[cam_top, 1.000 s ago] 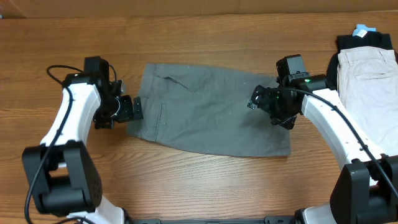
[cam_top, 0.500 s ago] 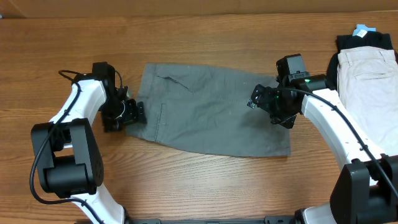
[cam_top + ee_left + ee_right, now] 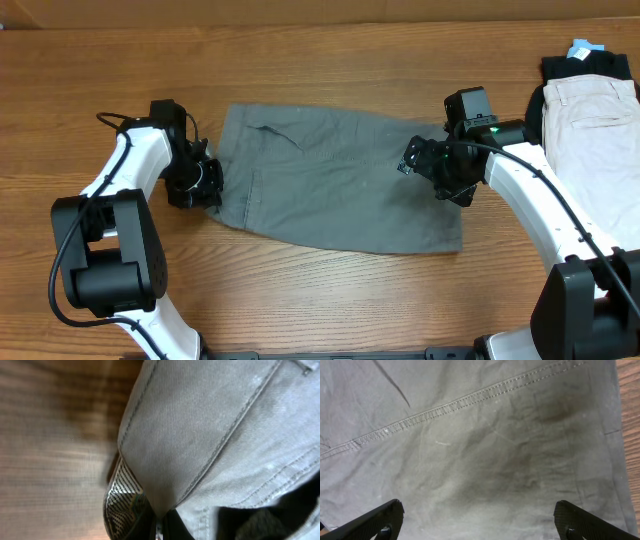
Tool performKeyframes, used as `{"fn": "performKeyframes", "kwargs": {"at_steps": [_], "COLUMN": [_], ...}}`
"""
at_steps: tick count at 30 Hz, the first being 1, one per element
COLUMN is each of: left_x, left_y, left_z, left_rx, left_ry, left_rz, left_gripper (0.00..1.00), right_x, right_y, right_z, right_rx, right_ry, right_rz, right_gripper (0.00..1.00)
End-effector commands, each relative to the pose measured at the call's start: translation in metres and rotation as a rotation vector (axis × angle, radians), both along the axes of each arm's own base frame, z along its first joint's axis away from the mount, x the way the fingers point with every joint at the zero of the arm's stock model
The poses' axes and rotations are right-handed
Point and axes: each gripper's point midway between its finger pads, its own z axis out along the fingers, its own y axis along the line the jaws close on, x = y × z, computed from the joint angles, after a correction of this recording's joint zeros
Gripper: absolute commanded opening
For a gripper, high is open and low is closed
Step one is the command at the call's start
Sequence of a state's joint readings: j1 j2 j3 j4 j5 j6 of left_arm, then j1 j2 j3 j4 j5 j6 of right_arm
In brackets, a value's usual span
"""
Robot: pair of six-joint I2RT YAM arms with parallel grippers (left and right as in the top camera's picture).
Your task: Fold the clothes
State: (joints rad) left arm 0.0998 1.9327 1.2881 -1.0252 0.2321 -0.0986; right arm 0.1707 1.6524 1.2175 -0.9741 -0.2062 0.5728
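The grey shorts (image 3: 335, 190) lie spread flat across the middle of the wooden table, long side running left to right. My left gripper (image 3: 208, 186) is shut on their left edge. In the left wrist view the pinched grey fabric (image 3: 210, 440) fills the middle and right of the frame, with its striped inner lining (image 3: 122, 497) showing at the fold. My right gripper (image 3: 425, 165) hovers over the right part of the shorts with its jaws wide open. In the right wrist view its fingertips (image 3: 387, 515) stand far apart above the stitched grey cloth (image 3: 485, 450), holding nothing.
Cream-white shorts (image 3: 595, 135) lie at the far right edge of the table. A black garment (image 3: 590, 64) with a blue tag (image 3: 581, 47) sits behind them. Bare wood (image 3: 330, 290) runs along the front of the table.
My left gripper has closed on the left edge of the shorts and drawn that edge slightly left. The right arm has not moved.
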Motion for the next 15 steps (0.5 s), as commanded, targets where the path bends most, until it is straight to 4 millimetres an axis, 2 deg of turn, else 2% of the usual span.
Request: {"fn": "performKeyframes", "kwargs": {"at_steps": [1, 3, 9, 12, 15], "left_x": [0.009, 0.013, 0.021, 0.021, 0.018], "left_y": [0.001, 0.003, 0.007, 0.007, 0.006], "left_z": [0.012, 0.03, 0.071, 0.084, 0.088], "left_rx": [0.001, 0.012, 0.04, 0.041, 0.04], "left_ry": [-0.004, -0.005, -0.06, -0.096, -0.097], "left_rz": [0.015, 0.057, 0.161, 0.161, 0.16], "left_gripper": [0.04, 0.04, 0.04, 0.04, 0.04], "right_x": [0.007, 0.007, -0.01, -0.018, -0.029], "right_y": [-0.003, -0.016, -0.047, -0.054, -0.056], "right_z": [0.009, 0.006, 0.0, -0.002, -0.009], "right_rx": [-0.013, -0.084, -0.192, -0.197, -0.203], "right_ry": [-0.033, -0.032, 0.046, 0.082, 0.126], "right_rz": [-0.008, -0.025, -0.077, -0.092, -0.092], "right_gripper": [1.0, 1.0, 1.0, 1.0, 1.0]}}
